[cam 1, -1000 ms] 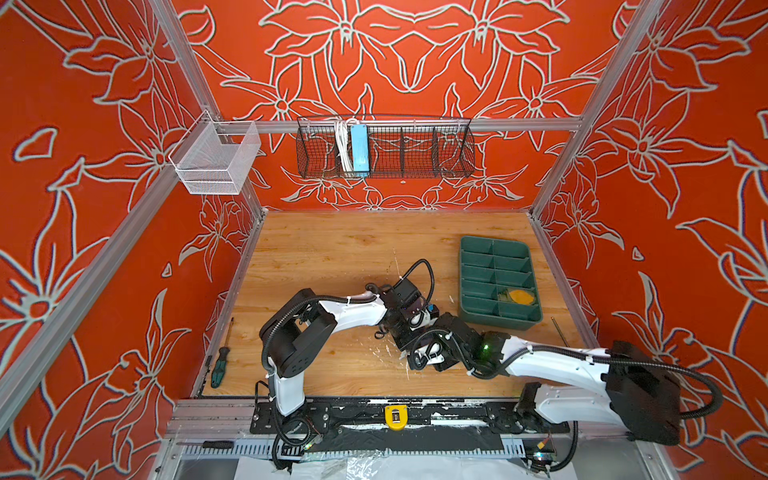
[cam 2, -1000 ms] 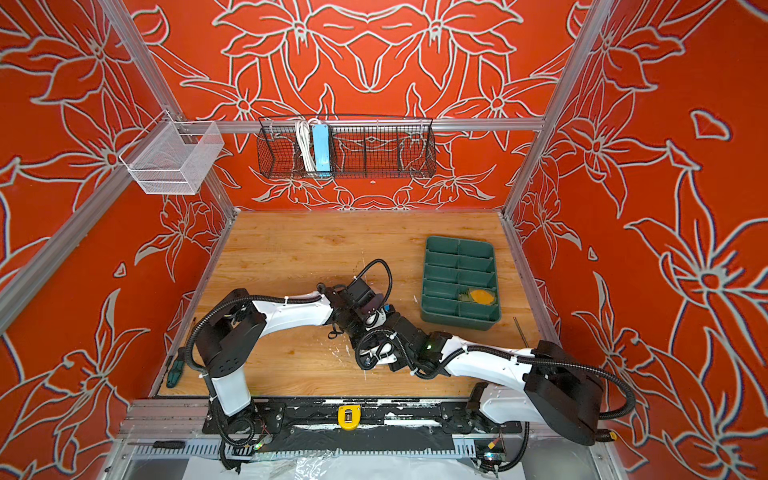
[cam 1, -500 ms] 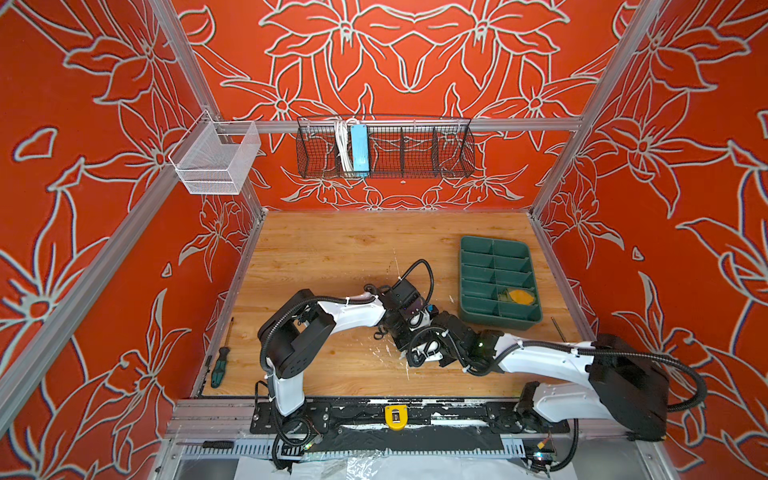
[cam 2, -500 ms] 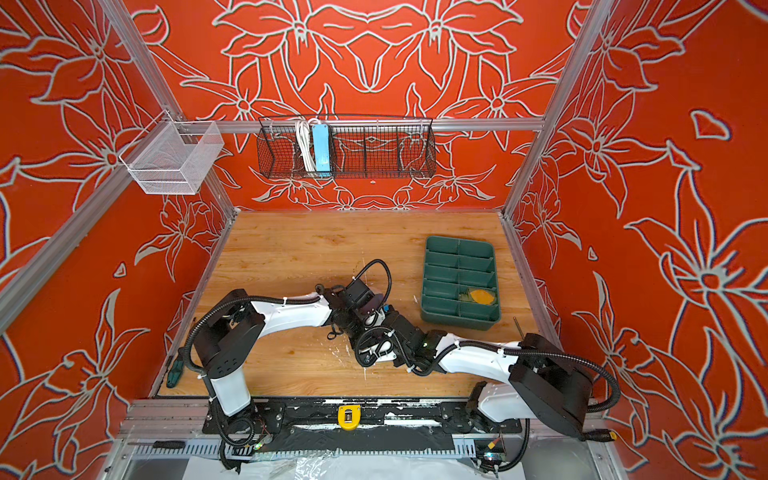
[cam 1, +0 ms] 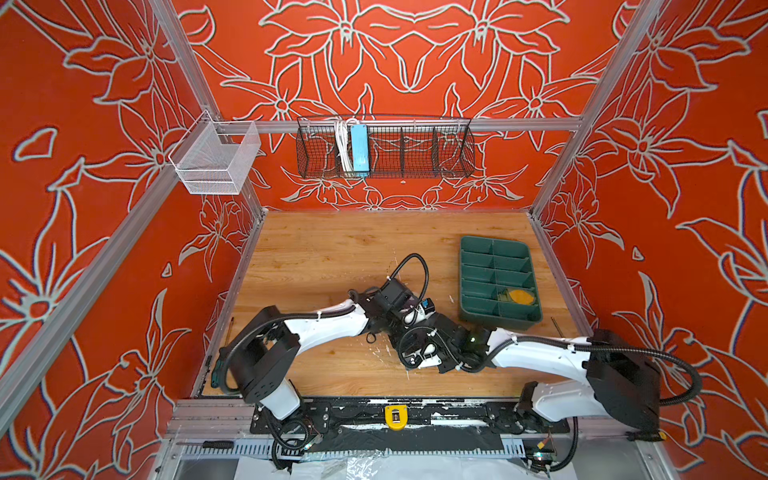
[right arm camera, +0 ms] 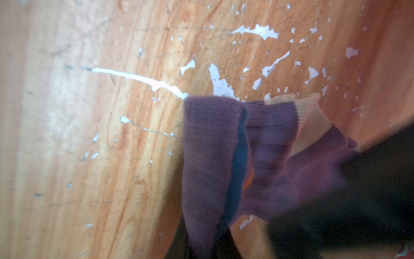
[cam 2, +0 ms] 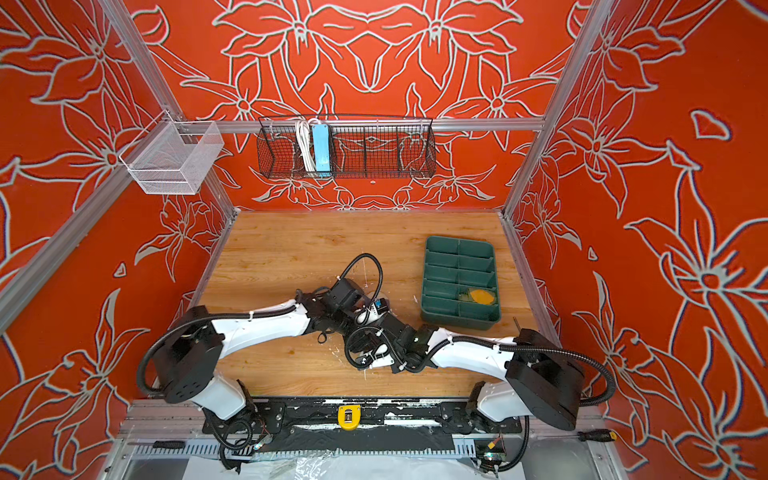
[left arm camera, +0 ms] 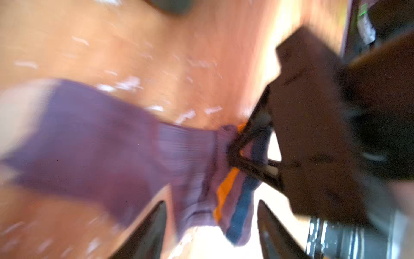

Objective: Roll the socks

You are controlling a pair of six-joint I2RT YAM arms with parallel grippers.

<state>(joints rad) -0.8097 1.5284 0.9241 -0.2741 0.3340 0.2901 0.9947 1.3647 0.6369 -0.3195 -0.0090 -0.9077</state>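
Two arms meet low over the middle of the wooden table (cam 1: 316,257), left arm (cam 1: 328,326) and right arm (cam 1: 540,355) wrist to wrist. In both top views their heads hide the sock beneath them.

Wrist views fill that gap. Left wrist view (blurred): purple sock (left arm camera: 100,145) lies stretched out over the wood. Its cuff end, with orange stripe (left arm camera: 226,190) and blue stripe (left arm camera: 244,201), is bunched at the right gripper (left arm camera: 235,145), whose dark fingers are pinched together on the cuff. Left gripper (left arm camera: 210,226): fingers (left arm camera: 154,228) spread wide, cuff hanging loose in the gap, neither finger gripping it.

Right wrist view (sharper): same sock (right arm camera: 210,157) seen folded over on itself, with a beige patch (right arm camera: 311,125) at one edge. The fabric runs out of frame toward that gripper's own fingers, which barely show here. The wood around it is flecked with white scuffs (right arm camera: 219,83), crisp here and smeared in the left wrist view.

Only the top views show the green divided tray (cam 1: 500,320), on the table just right of where the arms meet. A yellow lump (cam 1: 520,296) sits in its right-hand column, second row from the near end; too small to say what it is
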